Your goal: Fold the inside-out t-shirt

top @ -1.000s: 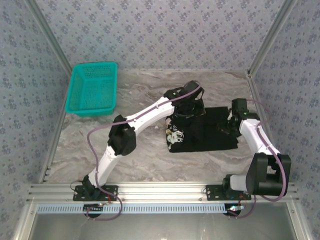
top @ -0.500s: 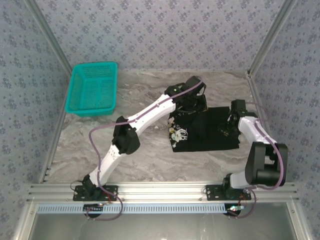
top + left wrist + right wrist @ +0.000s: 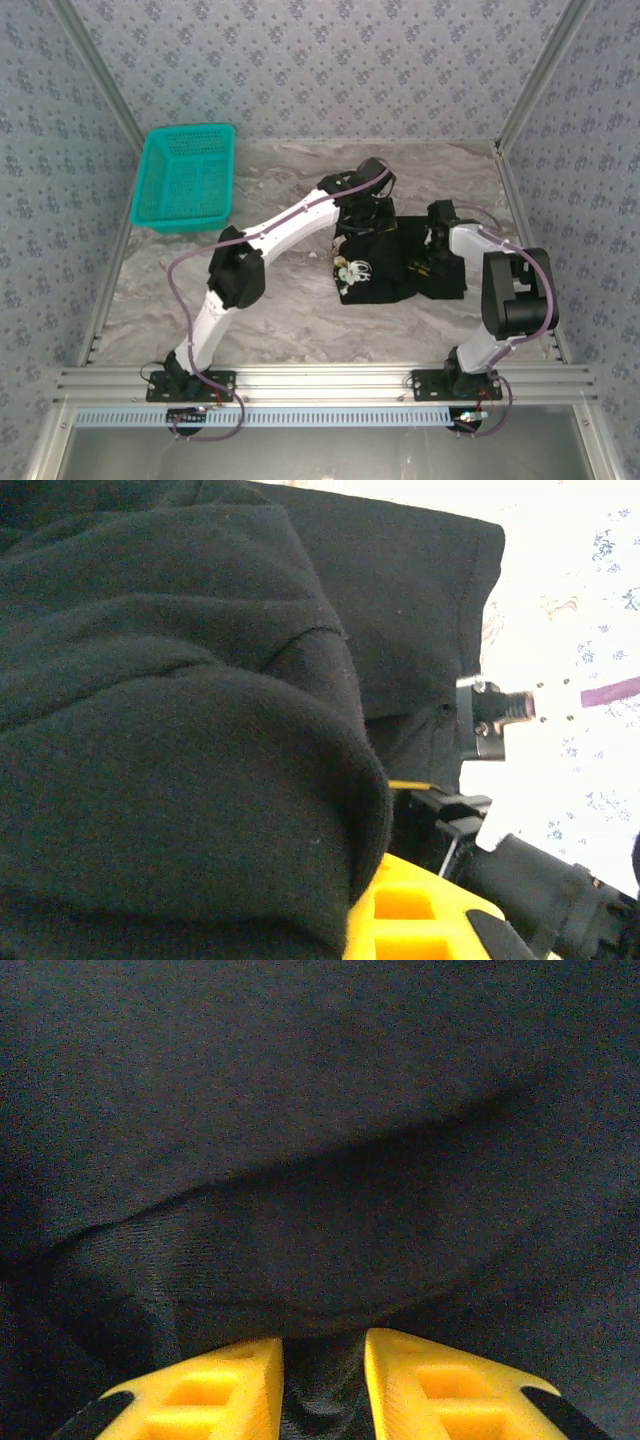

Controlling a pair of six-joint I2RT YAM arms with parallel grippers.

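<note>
Right gripper [image 3: 322, 1352], fingers a narrow gap apart, is over the black inside-out t-shirt [image 3: 385, 272], which lies mid-table; its arm doubles back inward. Left gripper [image 3: 368, 218] is closed on bunched cloth at the shirt's far edge, its arm stretched across the marble table [image 3: 290, 310].

Nothing is legible: the white print [image 3: 354, 270] at the left end of the black t-shirt [image 3: 388, 272] is too small to read.
</note>
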